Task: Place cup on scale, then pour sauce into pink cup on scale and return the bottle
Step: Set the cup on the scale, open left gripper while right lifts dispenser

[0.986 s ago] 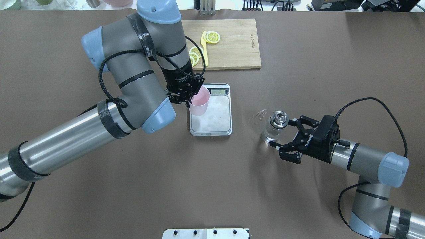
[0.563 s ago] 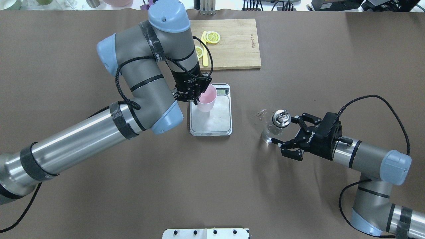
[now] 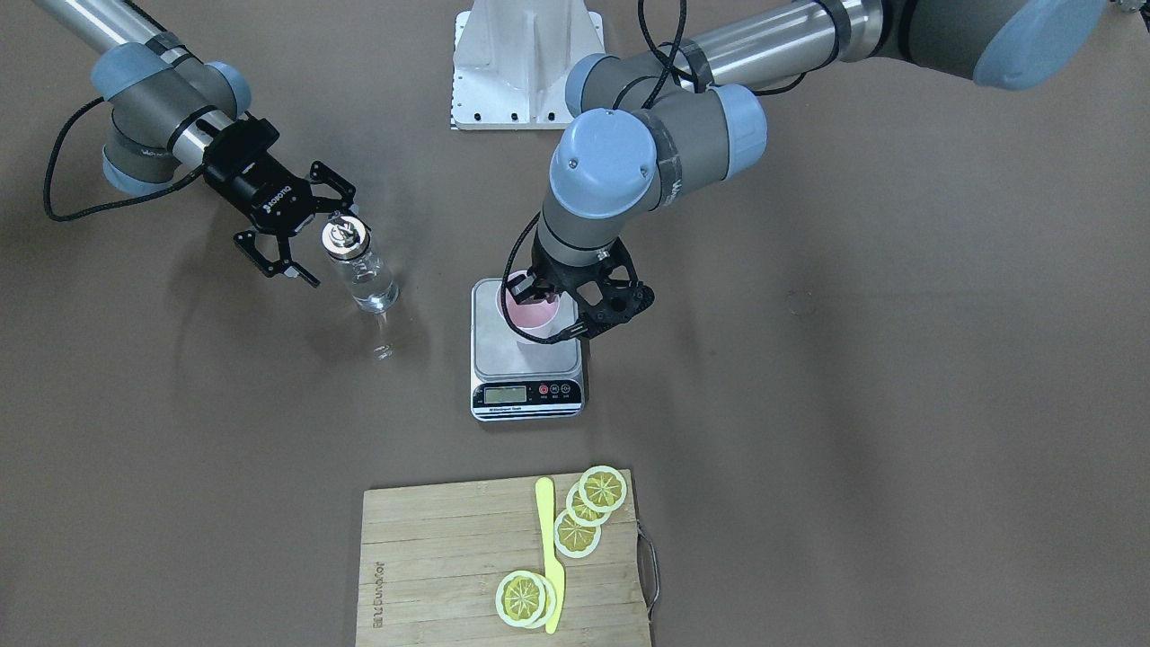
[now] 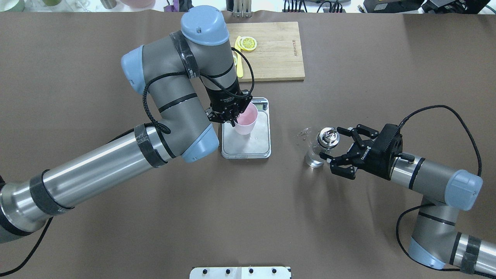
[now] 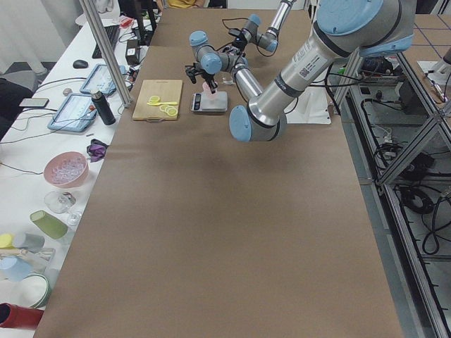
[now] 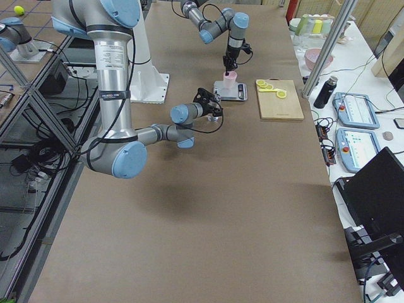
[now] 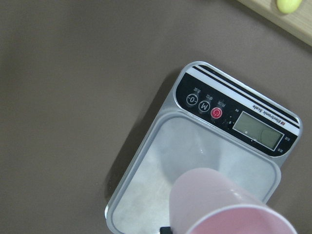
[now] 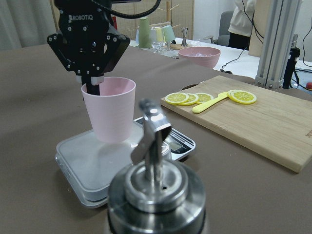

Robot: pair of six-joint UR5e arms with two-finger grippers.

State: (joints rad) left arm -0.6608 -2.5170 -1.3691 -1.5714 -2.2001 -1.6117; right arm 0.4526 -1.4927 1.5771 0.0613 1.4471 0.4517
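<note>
Over roughly the middle of the small rectangular digital scale [image 4: 252, 145] w/ grey steel platform, the small pale pink tapered plastic cup [image 4: 247, 121] is held upright by the left claw [image 4: 233, 121]. The rim is pinched on the side nearest the left arm. One finger [image 8: 91, 84] is seen inside the cup and the other outside, i.e. the claw is clamped on the cup wall.

Key relation = cup base vs platform. From the right wrist view the base is seen at about platform level and wholly within the steel edge. Whether contact is made or a sliver of gap is left cannot be told. The cup's long axis is vertical, so a straight-down set and a release are judged to be all that is needed. No sideways shift is called for.

Well apart from the scale, on the brown worktop [image 4: 248, 217] to the robot's right, the small clear glass bottle [image 4: 314, 159] w/ silver pourer cap is stood upright, w/ clear sauce [image 3: 367, 280] visible inside. The right claw [image 4: 330, 142] is spread apart, fingers either side of the bottle's upper part, approach horizontal, nothing gripped yet. The right arm is by far the nearer to the bottle, so the pour is judged to be its job once the cup is let go.
</note>
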